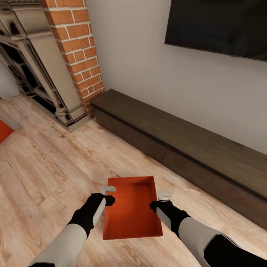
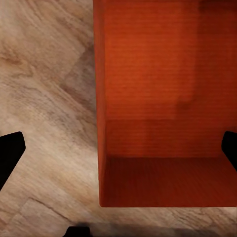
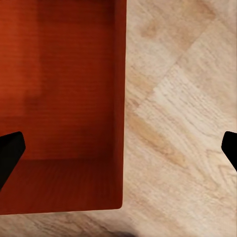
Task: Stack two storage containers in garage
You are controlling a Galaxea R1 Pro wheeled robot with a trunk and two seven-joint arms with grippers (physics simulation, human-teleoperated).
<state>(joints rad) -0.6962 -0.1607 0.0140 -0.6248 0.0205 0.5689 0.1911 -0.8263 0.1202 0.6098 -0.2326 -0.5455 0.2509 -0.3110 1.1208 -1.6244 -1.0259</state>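
A red-orange bin (image 1: 133,207) lies open side up on the light wood plank floor (image 1: 48,167) of the living room, just in front of the long low dark cabinet (image 1: 185,148). Beyond the cabinet's far end stand the brick chimney (image 1: 76,48) and the ornate fireplace (image 1: 37,70). A corner of a second bin (image 1: 4,130) shows well apart, in front of the fireplace. The left pincer (image 1: 108,195) and the right pincer (image 1: 162,200) each straddle a long wall of the near bin, fingers spread wide, gripping nothing.
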